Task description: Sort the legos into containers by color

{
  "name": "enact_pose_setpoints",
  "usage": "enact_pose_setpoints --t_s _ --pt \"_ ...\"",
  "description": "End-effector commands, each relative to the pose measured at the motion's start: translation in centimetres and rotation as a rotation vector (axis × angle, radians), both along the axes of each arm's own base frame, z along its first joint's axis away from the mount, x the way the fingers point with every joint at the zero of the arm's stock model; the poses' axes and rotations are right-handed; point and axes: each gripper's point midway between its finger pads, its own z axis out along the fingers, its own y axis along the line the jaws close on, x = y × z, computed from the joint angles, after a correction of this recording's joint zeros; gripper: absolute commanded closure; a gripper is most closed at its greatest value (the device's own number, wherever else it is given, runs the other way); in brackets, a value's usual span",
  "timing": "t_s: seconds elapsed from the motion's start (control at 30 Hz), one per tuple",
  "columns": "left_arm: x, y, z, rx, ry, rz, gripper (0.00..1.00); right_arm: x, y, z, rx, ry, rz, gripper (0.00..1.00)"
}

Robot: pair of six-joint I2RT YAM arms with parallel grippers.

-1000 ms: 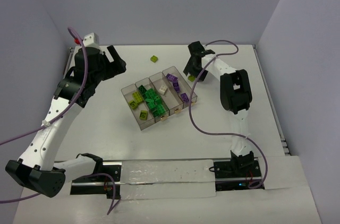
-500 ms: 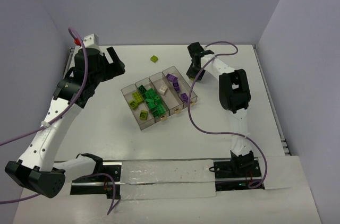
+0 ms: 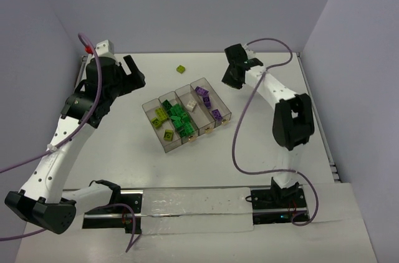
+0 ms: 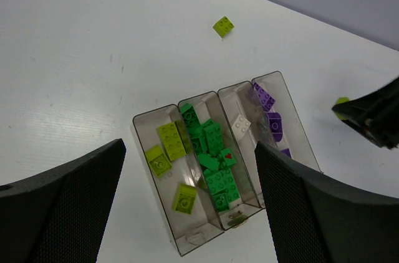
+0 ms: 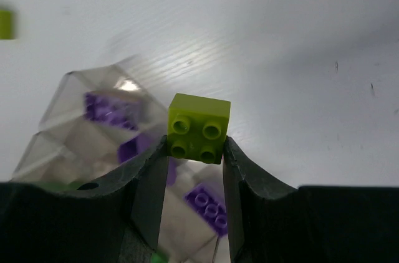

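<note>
Top external: a clear smoky plastic four-compartment tray [image 3: 144, 106] sat mid-tabletop [image 3: 124, 151]. A loose yellow-green studded brick [image 3: 181, 69] lay at its 12 o'clock. The left hand [image 3: 138, 71] hung at 10 o'clock, the right hand [image 3: 230, 81] at 2 o'clock.

Left wrist: the left hand gaped wide, empty. Colour-sorted bricks [image 4: 215, 179] filled the tray.

Right wrist: the right hand was clamped on a square yellow-green four-stud brick [image 5: 199, 128], with the purple-filled compartment behind it.
</note>
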Motion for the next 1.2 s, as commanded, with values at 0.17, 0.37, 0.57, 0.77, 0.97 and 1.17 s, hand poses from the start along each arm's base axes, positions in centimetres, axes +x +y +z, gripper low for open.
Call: enact_pose_setpoints --t_s 0.17,0.37,0.57,0.77,0.97,1.17 --pt "-1.1 2.4 2.7 -0.006 -0.069 0.114 0.07 -7.6 13.0 9.3 0.011 -0.301 0.403 0.81" --pt "-1.6 3.4 3.1 -0.015 -0.077 0.166 0.07 -13.3 21.0 7.3 0.053 -0.264 0.636 0.81" --pt "-1.5 3.3 2.9 -0.017 -0.072 0.169 0.07 -17.3 26.0 4.3 0.054 -0.204 0.781 0.81" --pt "-1.2 2.8 2.3 -0.02 -0.052 0.151 0.07 -18.3 27.5 2.2 0.032 -0.157 0.817 0.69" --pt "-1.0 2.5 2.2 -0.025 -0.045 0.141 0.07 -18.0 28.0 1.8 0.018 -0.145 0.821 0.38" --pt "-0.9 2.3 2.0 -0.022 -0.039 0.133 0.06 -17.5 28.2 3.4 0.018 -0.173 0.81 0.26"
